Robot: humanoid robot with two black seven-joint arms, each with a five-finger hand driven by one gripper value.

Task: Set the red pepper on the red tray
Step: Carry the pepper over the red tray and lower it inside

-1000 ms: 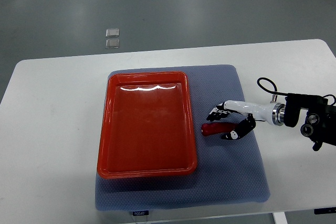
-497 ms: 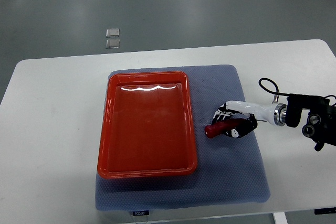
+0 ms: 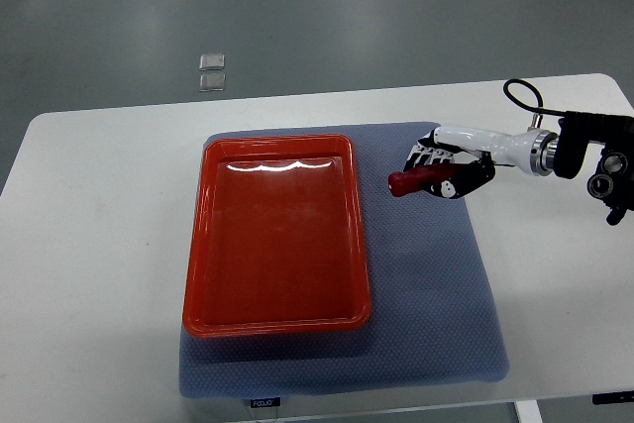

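Observation:
The red pepper is a long slim chili, held in my right hand, whose fingers are curled shut around it. Only its left end sticks out of the fist. The hand hovers over the upper right part of the blue mat, a short way right of the red tray. The tray is a rectangular glossy red dish lying on the mat with nothing in it. My right arm comes in from the right edge. The left arm does not show.
A blue-grey mat covers the middle of the white table under the tray. A black cable loops above the right wrist. Two small clear squares lie on the floor beyond the table.
My right hand closed on the pepper, then lifted it off the mat and carried it up the picture, toward the mat's far right corner.

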